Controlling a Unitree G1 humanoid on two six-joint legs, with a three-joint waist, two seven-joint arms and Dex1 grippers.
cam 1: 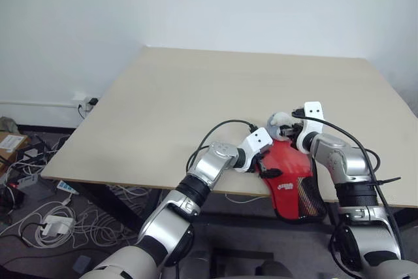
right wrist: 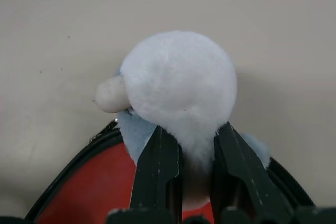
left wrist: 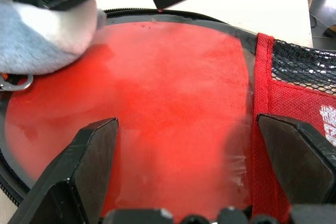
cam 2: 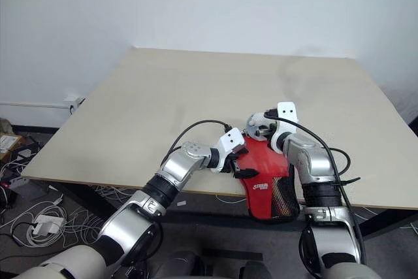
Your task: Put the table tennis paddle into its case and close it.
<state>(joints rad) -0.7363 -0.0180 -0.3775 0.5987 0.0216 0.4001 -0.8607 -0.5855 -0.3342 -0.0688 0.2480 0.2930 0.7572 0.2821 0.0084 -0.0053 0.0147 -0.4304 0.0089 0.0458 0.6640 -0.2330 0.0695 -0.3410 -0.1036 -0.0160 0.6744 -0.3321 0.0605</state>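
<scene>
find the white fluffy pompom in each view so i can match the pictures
Left eye view: white pompom at the case's far end.
Right eye view: same spot.
Left wrist view: upper corner.
Right wrist view: centre, pinched by the right gripper.
Shared landmark: the case's black rim.

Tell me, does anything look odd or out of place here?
The red paddle-shaped case hangs partly over the near edge of the beige table. A fluffy white pompom at its far rim is pinched in the right gripper.

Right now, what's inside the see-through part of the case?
Through the case's clear cover shows the table tennis paddle's red face. Its handle is hidden under the red mesh pocket.
</scene>
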